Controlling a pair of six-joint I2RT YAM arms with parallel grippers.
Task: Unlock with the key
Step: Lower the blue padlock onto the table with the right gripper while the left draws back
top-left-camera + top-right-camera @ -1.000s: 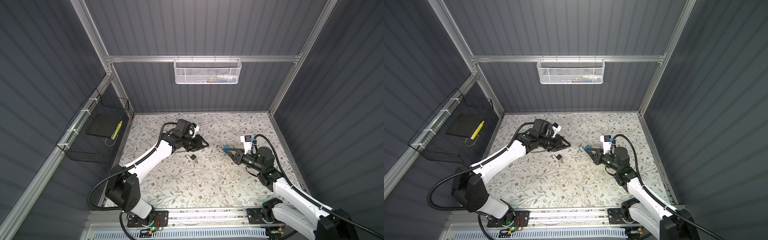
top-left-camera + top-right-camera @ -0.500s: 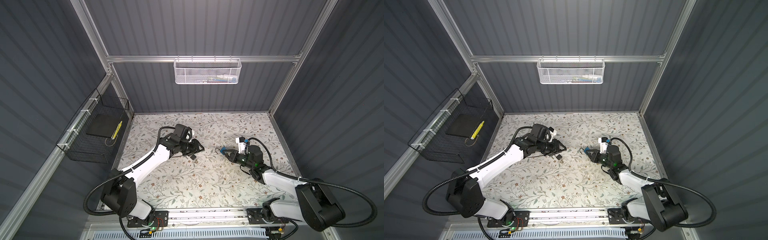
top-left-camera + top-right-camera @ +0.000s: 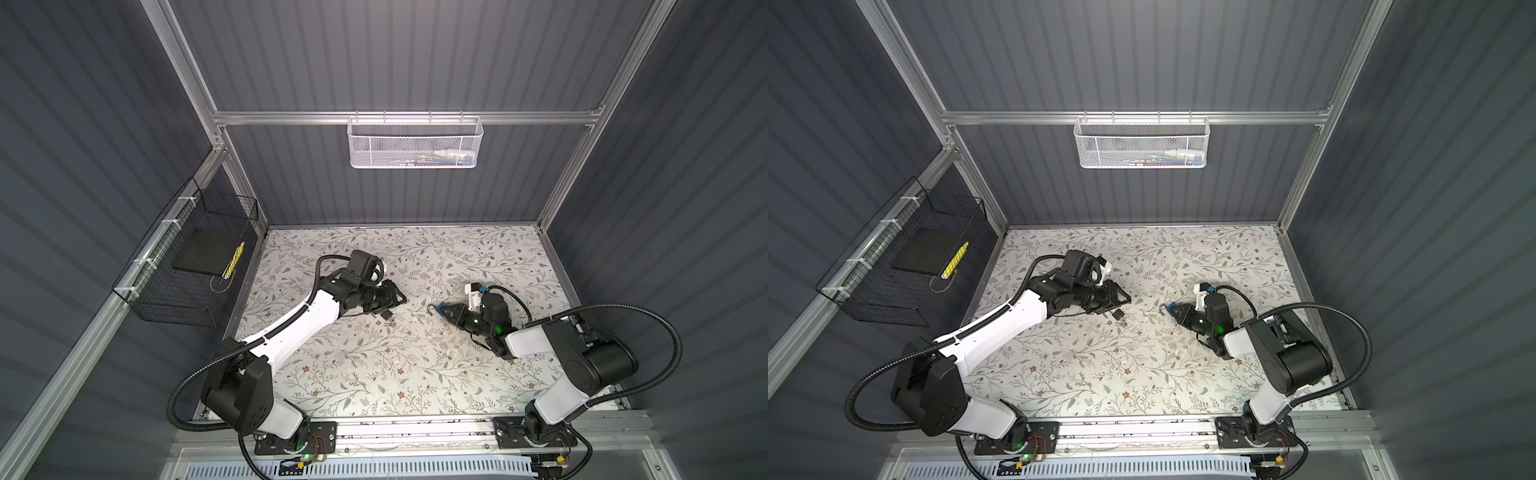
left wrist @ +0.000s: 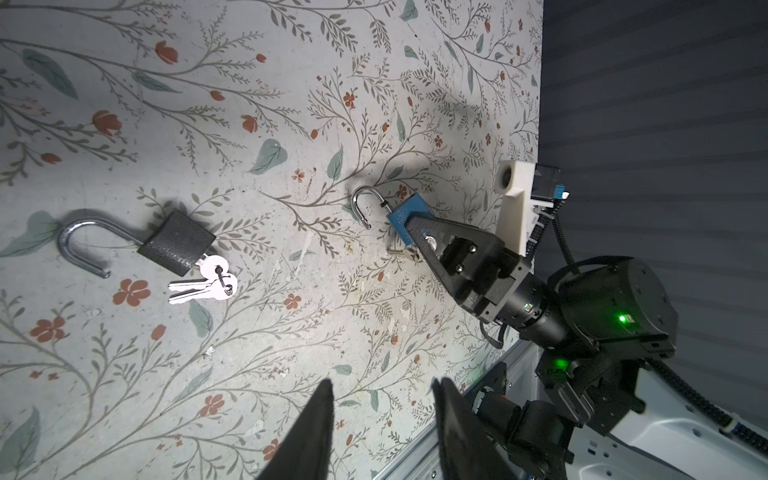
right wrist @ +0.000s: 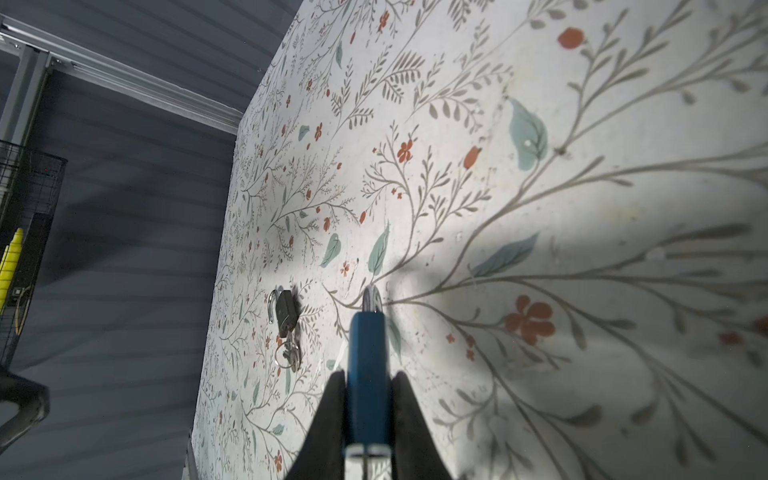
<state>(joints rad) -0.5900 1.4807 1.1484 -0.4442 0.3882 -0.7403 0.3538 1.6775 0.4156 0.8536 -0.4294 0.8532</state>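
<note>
Right gripper [image 5: 368,376] is clamped on the blue padlock [image 4: 405,216] low over the table [image 3: 374,374], near its middle, key [image 4: 409,252] sticking out. Left gripper [image 4: 382,386] is empty, jaws apart. Bump that key going in and the lock could twist loose.

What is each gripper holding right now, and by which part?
The right gripper clamps the blue padlock by its body, shackle free; the left gripper holds nothing.

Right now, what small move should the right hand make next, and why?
Probably the right hand should lower the blue padlock to the table and let go: its shackle already stands open, the black padlock lies open too, and the left hand is empty.
</note>
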